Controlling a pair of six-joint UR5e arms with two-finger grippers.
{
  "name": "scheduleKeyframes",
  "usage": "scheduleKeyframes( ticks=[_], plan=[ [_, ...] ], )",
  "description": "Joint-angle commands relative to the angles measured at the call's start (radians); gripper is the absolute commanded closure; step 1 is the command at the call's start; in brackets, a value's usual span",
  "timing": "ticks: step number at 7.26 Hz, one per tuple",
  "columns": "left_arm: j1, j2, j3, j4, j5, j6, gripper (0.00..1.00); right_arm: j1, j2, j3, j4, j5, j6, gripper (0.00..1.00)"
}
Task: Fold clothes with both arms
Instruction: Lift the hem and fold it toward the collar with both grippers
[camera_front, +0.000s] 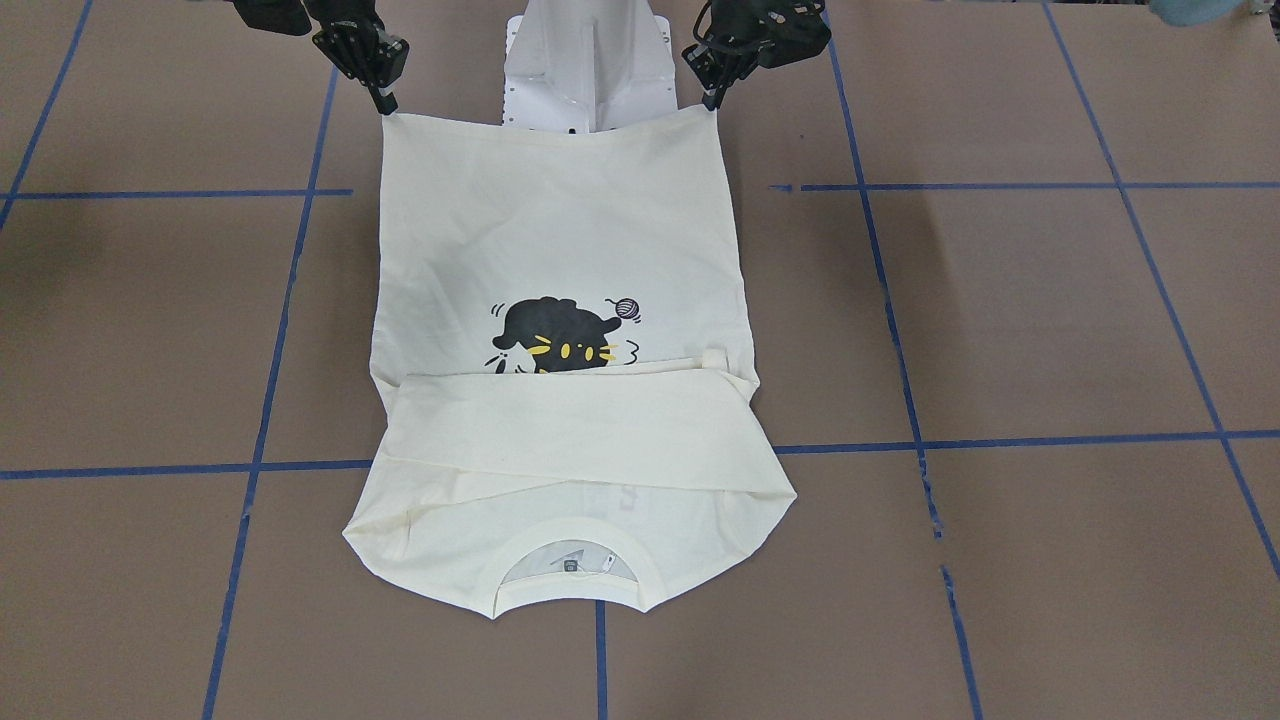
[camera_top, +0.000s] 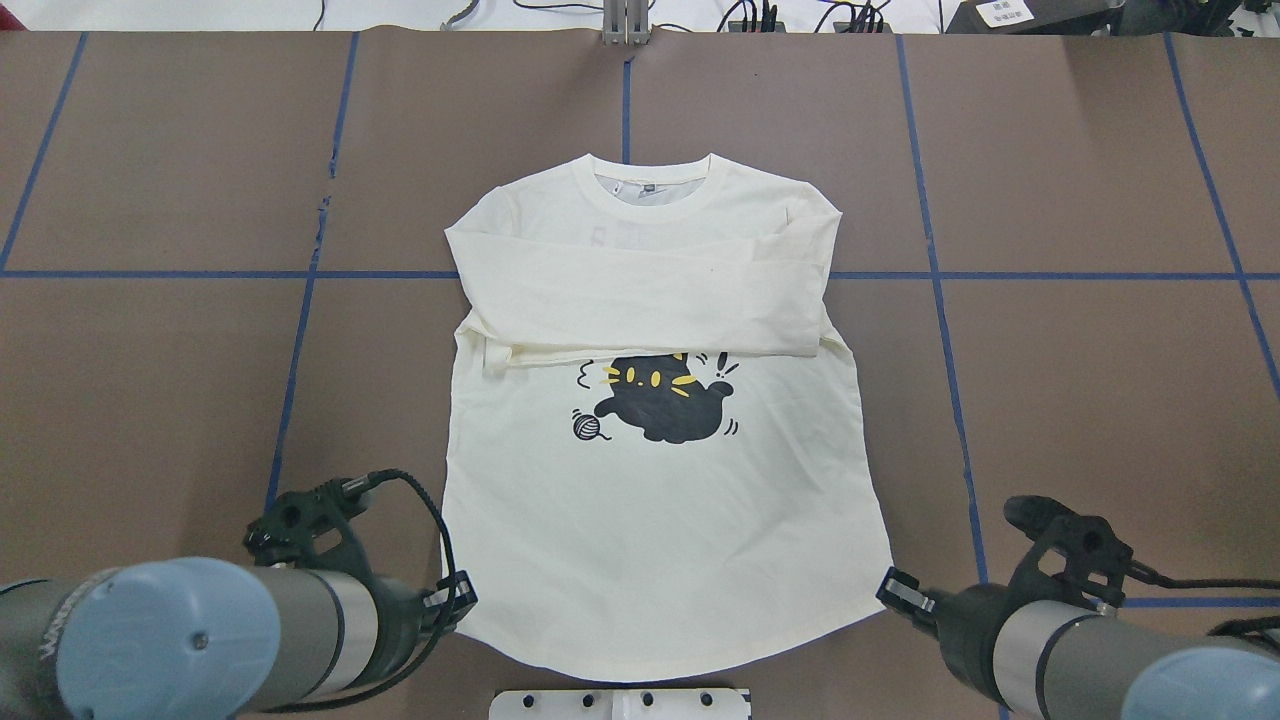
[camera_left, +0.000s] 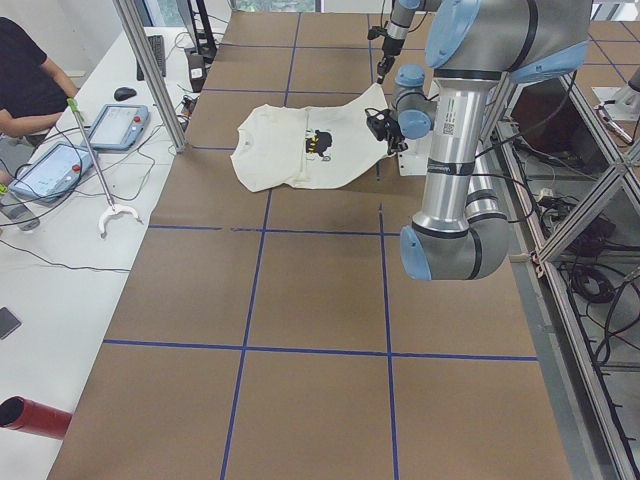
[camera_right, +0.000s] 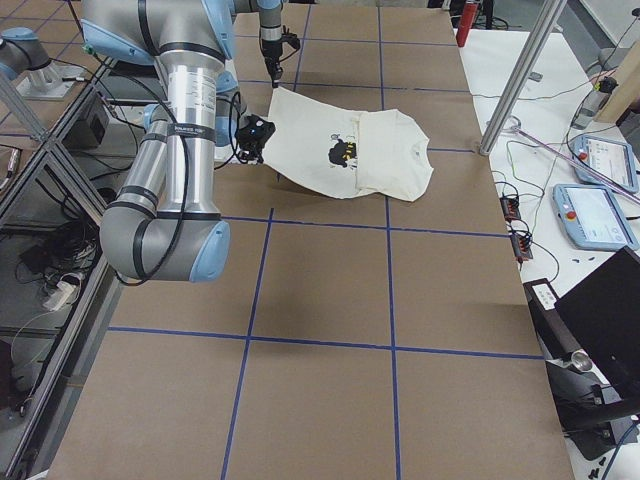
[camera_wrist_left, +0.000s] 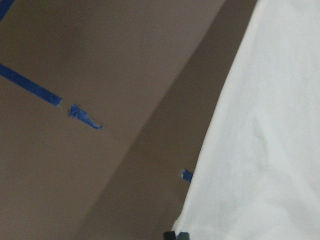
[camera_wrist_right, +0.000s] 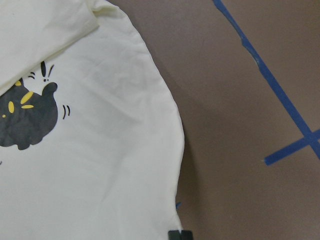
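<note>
Left pincer (camera_front: 712, 100) and right pincer (camera_front: 385, 103) each clamp T-shirt (camera_front: 560, 220) hem; sleeves (camera_front: 570, 425) half-hide cat print (camera_front: 560, 335)

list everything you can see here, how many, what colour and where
T-shirt: one, cream with black cat print, mid-table, sleeves folded across the chest, collar away from the robot
table: one, brown, under everything
tape lines: several, blue, grid across the table
pedestal base: one, white, robot's edge of the table, between the arms
teach pendants: two, grey with blue screens, side bench in the left view
red cylinder: one, red, near end of that bench
operator: one, dark top, beside the bench
left arm: one, grey with blue caps
left gripper: one, black, shut on a hem corner
right arm: one, same colours
right gripper: one, black, shut on the other hem corner
</note>
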Motion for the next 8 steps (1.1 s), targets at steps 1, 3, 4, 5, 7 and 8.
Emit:
scheduleKeyframes(
  ticks=[1, 3, 4, 5, 7, 8],
  plan=[
    [-0.197, -0.104, 0.16, -0.006, -0.012, 0.228, 1.0, 0.238, 0.226, -0.232, -0.001, 0.064, -0.204, 1.0],
    [-0.376, -0.158, 0.345, -0.144, -0.096, 0.293, 1.0, 0.468, 0.378, -0.406, 0.002, 0.242, -0.381, 1.0],
    [-0.423, -0.199, 0.483, -0.245, -0.115, 0.296, 1.0, 0.545, 0.465, -0.512, 0.001, 0.265, -0.444, 1.0],
    [-0.479, -0.227, 0.574, -0.319, -0.115, 0.298, 1.0, 0.611, 0.519, -0.616, 0.005, 0.282, -0.516, 1.0],
    [-0.529, -0.249, 0.606, -0.333, -0.112, 0.365, 1.0, 0.656, 0.601, -0.762, 0.008, 0.282, -0.585, 1.0],
    [-0.54, -0.27, 0.641, -0.333, -0.103, 0.374, 1.0, 0.667, 0.656, -0.851, 0.01, 0.282, -0.601, 1.0]
  ],
)
